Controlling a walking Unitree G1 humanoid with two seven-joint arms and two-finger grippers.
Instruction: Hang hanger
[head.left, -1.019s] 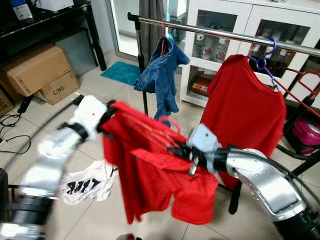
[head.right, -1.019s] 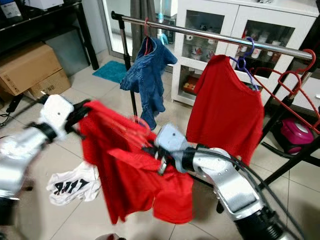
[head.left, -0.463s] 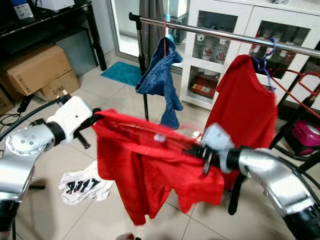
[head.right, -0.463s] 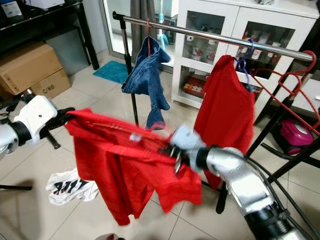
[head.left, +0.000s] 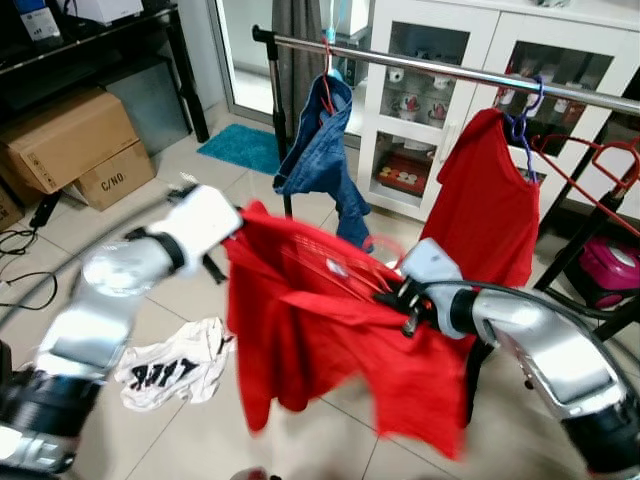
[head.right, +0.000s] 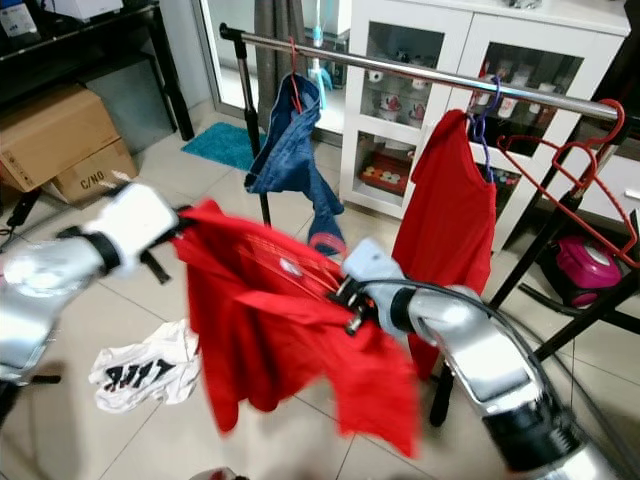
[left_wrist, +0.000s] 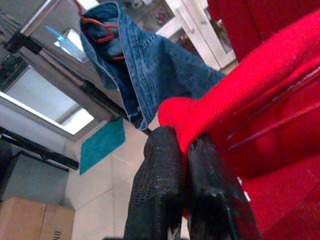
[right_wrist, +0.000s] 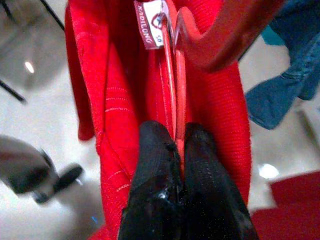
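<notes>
Since half a second ago both arms have moved the red shirt only a little, at about the same height; the left arm is blurred, and the shirt still hangs between the grippers.

The left gripper is pinched tight on one edge of the shirt, the cloth bulging out between its fingers. The right gripper is closed on the thin red hanger inside the shirt's neck, beside the white label; its fingers meet around the wire with no gap.

The hanger lies roughly level between the two grippers, its long axis running left to right, sloping a little down toward the right one. The shirt drapes below it, well clear of the floor, in front of and below the rail.

On the rail hang a denim garment, another red shirt on a purple hanger, and bare red hangers. Behind stands a white cabinet. A white garment lies on the tiled floor; cardboard boxes sit at the left.
</notes>
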